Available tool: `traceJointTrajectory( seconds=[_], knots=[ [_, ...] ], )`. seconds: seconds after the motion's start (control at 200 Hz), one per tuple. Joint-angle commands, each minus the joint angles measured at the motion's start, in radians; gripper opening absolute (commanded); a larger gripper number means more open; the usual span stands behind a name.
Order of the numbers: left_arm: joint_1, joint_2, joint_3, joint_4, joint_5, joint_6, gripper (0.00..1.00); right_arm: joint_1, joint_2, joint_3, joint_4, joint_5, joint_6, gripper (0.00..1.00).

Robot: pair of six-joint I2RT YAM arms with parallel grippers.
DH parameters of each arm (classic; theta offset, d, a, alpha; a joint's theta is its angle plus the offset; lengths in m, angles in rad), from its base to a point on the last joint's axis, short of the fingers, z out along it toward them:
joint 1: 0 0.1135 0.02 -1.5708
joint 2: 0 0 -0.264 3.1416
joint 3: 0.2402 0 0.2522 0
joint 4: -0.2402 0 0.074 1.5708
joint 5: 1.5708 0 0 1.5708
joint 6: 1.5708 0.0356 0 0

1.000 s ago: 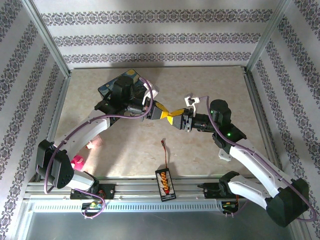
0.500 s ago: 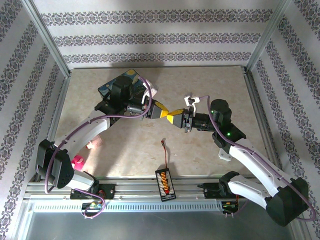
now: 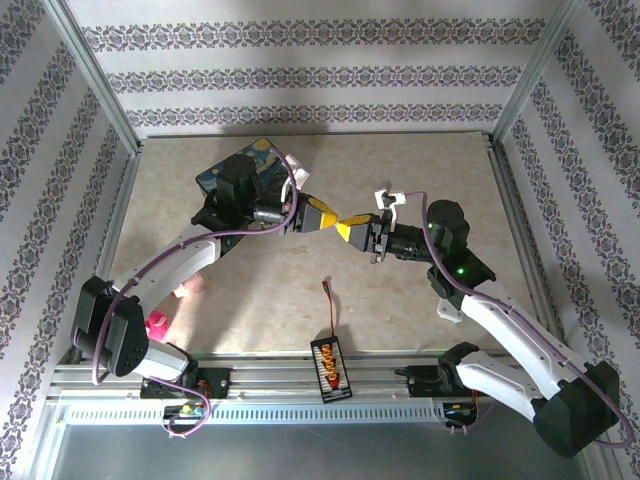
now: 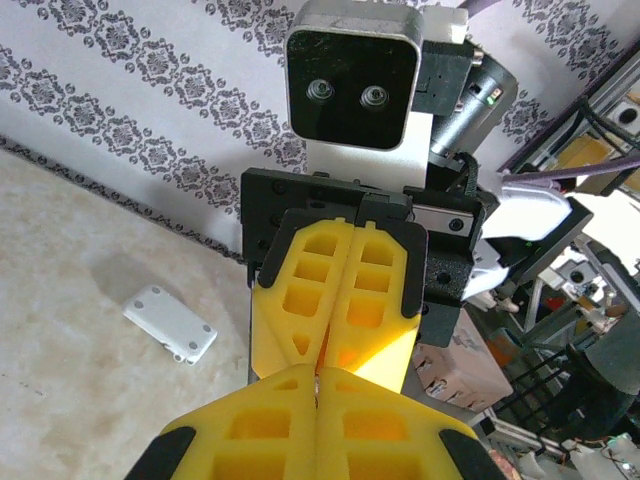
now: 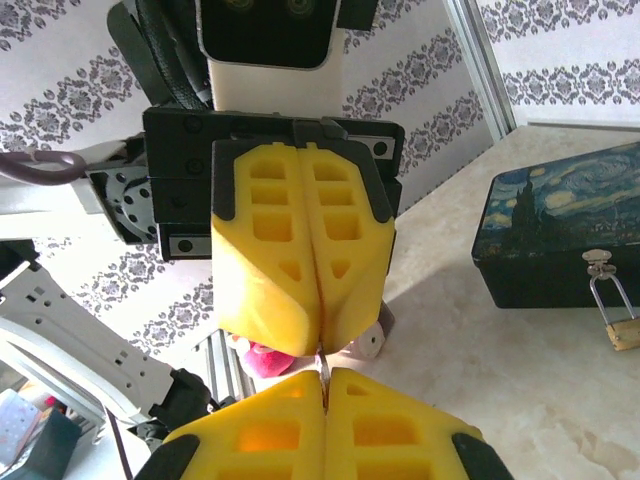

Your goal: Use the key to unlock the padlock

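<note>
Both pincers clenched: left gripper [image 3: 330,218] and right gripper [image 3: 351,232] meet tip to tip mid-table, pinching what looks like the thin metal key blade [image 5: 322,360]. Small brass padlock [image 5: 622,332] hangs on the dark painted box [image 5: 560,240] far left, looks shut, so the unlocking's all left to do.

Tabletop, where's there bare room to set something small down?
Widest bare patch: the far right of the table, between the right gripper and the back wall. Another lies near centre-left, between the left arm and the red-tipped wire. Crowded: the far-left corner around the painted box, and mid-table where the left gripper meets the right tip to tip.
</note>
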Motion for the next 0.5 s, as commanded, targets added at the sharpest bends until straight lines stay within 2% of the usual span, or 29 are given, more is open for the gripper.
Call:
traceJointTrajectory(
  seconds=[0.0,0.115,0.16,0.18,0.205,0.25,0.305,0.36,0.42,0.495],
  knots=[
    [0.024,0.004,0.008,0.187,0.051,-0.107,0.0,-0.012,-0.005,-0.021,-0.02,0.002,0.01,0.0],
    [0.024,0.01,0.009,0.19,0.064,-0.116,0.0,-0.011,0.0,-0.01,-0.015,-0.02,0.019,0.01],
    [0.024,0.008,0.005,0.185,0.067,-0.112,0.0,-0.011,0.003,-0.004,-0.013,-0.028,0.024,0.26],
    [0.024,0.005,0.005,0.18,0.066,-0.109,0.0,-0.011,0.005,-0.001,-0.012,-0.033,0.026,0.32],
    [0.024,0.003,0.006,0.173,0.066,-0.104,0.0,-0.011,0.006,0.001,-0.004,-0.045,0.025,0.36],
    [0.024,-0.001,0.007,0.153,0.066,-0.092,0.0,-0.012,0.006,0.007,0.003,-0.06,0.022,0.36],
    [0.024,-0.005,0.011,0.121,0.065,-0.069,0.0,-0.012,0.006,0.014,0.01,-0.07,0.015,0.3],
    [0.024,-0.009,0.011,0.097,0.064,-0.051,0.0,-0.013,0.007,0.023,0.011,-0.074,0.007,0.29],
    [0.023,-0.014,0.011,0.079,0.063,-0.038,0.0,-0.012,0.009,0.031,0.015,-0.078,0.003,0.29],
    [0.024,-0.015,0.009,0.072,0.063,-0.032,0.0,-0.011,0.017,0.036,0.029,-0.084,0.004,0.35]
  ],
)
